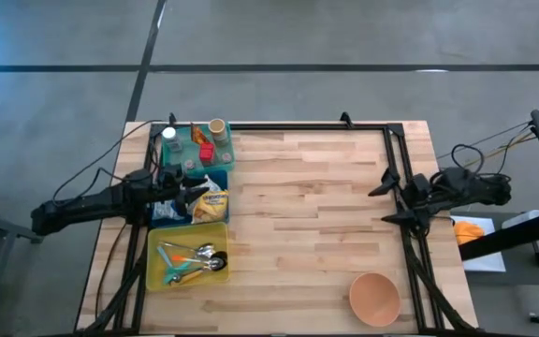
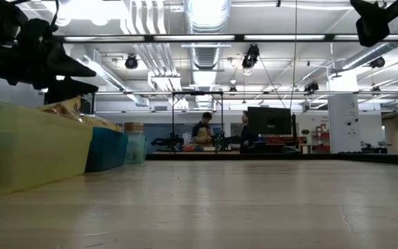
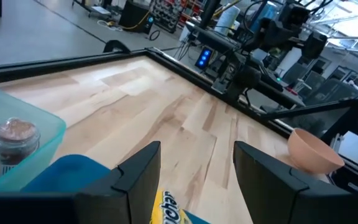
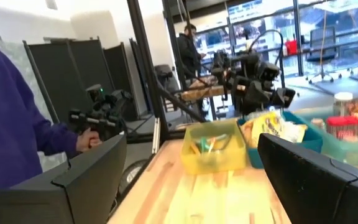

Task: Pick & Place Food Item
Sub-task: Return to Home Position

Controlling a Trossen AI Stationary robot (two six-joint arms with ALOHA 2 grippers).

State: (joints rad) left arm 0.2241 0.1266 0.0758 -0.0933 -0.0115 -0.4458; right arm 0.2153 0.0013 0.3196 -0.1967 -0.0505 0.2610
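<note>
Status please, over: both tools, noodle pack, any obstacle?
Left tool open, empty, above dark blue bin. Right tool open, at table's right edge. Noodle pack in that bin. Bowl far off, no obstacle.

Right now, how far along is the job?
Bins filled: spoons in the yellow bin, packs in the dark blue bin, jars in the light blue bin. Nothing in hand: left pincer open above the bins, right pincer open at the right side. Left: a bowl outside them.

The table [image 1: 307, 206] is pale jointed wood, smooth with a soft sheen, edged by a black metal frame [image 1: 298, 126]. On the left, the yellow bin [image 2: 26, 149] and light blue bin [image 3: 51, 127] are translucent plastic. The noodle pack [image 1: 211, 201] has a glossy wrapper. The bowl [image 1: 374, 298] looks matt, perhaps plastic.
</note>
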